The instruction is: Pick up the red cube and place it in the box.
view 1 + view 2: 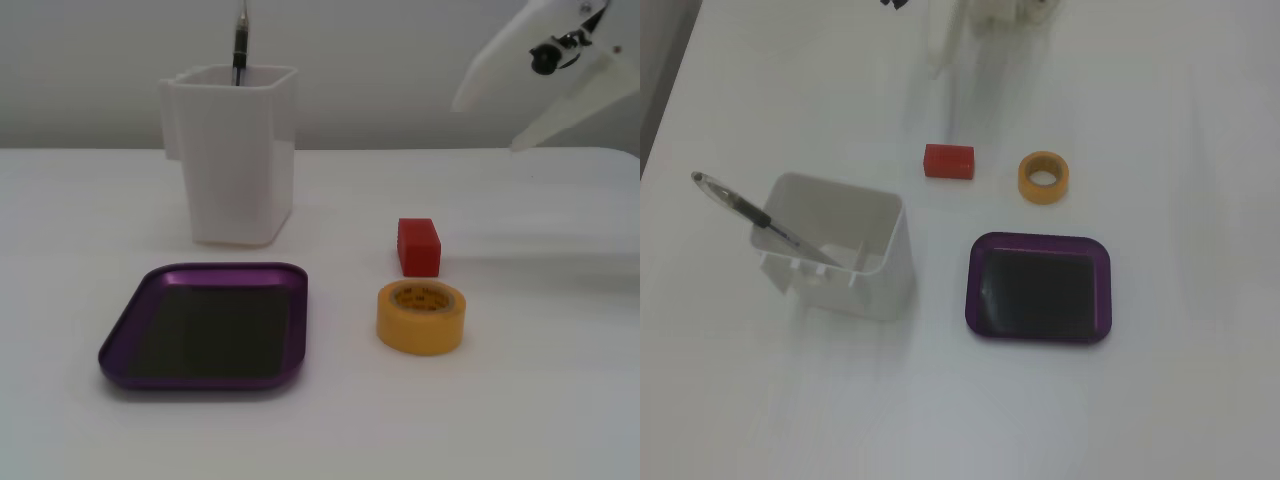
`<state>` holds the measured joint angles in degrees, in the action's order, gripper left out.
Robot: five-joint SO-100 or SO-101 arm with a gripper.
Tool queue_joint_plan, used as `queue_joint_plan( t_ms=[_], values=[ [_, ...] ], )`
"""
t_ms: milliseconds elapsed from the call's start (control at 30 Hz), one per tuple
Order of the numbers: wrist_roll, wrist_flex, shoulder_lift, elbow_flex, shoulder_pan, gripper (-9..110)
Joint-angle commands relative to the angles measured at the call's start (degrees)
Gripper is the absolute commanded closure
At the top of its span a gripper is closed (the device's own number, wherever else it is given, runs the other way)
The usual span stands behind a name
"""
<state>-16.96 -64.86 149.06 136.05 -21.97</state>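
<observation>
The red cube (418, 246) lies on the white table, just behind a yellow tape roll (421, 316). The box (225, 270), a shallow purple tray with a dark bottom, sits empty at the front left. My gripper (487, 125) hangs high at the upper right, open and empty, well above and right of the cube. In the other fixed view the cube (949, 160) lies left of the tape roll (1044, 177), the box (1040, 238) sits below them, and my blurred white fingers (948, 40) show at the top edge.
A tall white container (232, 150) with a pen (240, 45) in it stands behind the box; it appears at the left in the other fixed view (840, 245). The table edge runs along the far left there.
</observation>
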Motion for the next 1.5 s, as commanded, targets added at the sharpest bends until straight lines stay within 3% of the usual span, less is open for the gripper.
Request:
queue_joint_plan(
  t_ms=[0,167,467,767,1300,1467],
  values=[
    [-0.62,-3.16,-15.29,-11.78,-0.35,80],
    [-0.53,-8.7,-32.52,-24.79,-0.35,72],
    [-0.53,-8.26,-48.87,-34.1,0.53,72],
    [-0.53,-3.52,-51.68,-33.4,5.89,72],
    [0.44,4.22,-58.71,-27.51,5.54,72],
    [0.0,6.15,-62.14,-27.51,5.63,77]
  ],
)
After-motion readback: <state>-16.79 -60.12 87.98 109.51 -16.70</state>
